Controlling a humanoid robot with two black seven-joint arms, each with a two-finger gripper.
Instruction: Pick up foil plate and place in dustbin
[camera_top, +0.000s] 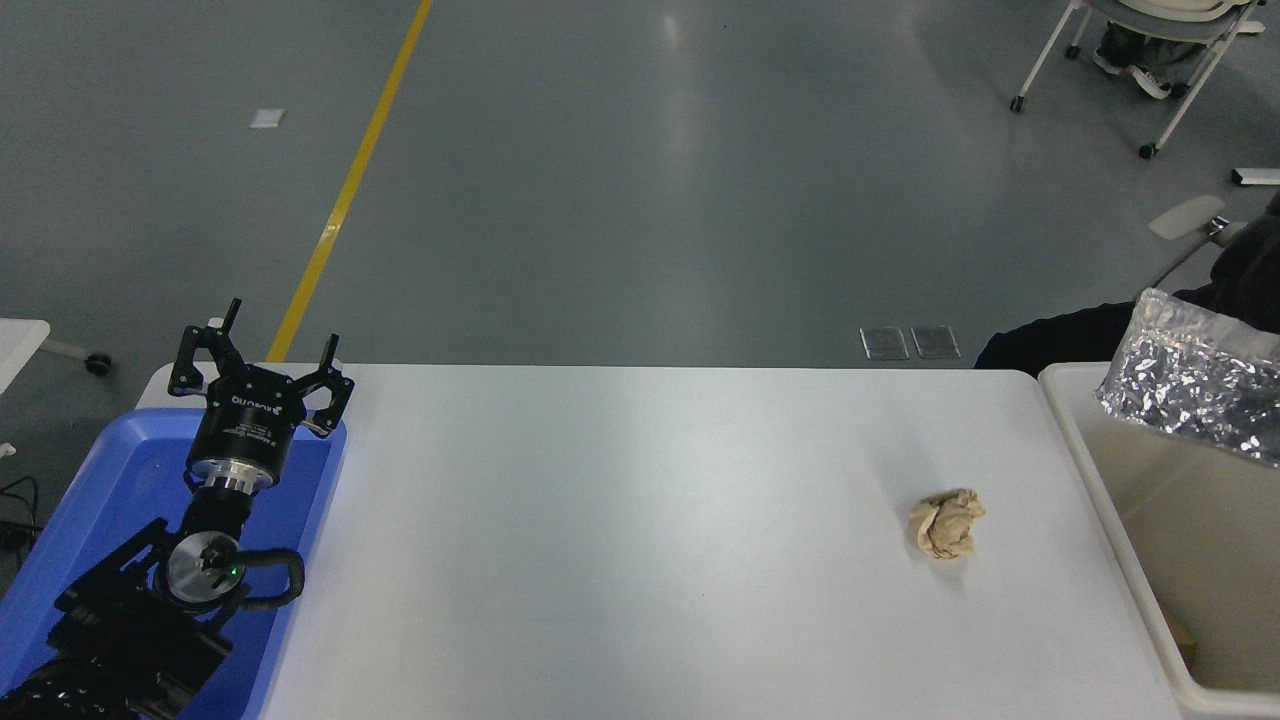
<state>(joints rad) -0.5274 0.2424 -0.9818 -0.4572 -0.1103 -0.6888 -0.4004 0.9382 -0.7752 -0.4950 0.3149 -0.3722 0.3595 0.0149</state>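
While tilted, the foil plate (1195, 378) hangs over the dustbin (1110, 500).

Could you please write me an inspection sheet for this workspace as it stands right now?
Surface: white rectangular table, bare apart from one item.
Job's things: crinkled silver foil plate at the right edge, tilted over the large cream-white plastic dustbin; it is held in the right claw.
Clutter: small crumpled tan paper ball on the table, apart from the dustbin; shallow blue plastic tray at the left end.
Grippers: left claw open, parked over the blue tray; right claw not in view.
Cables: black cable loop on the left arm; dark cords at the left edge.
Surroundings: grey floor with a yellow line; wheeled chair top right; dark-clothed person behind the dustbin.
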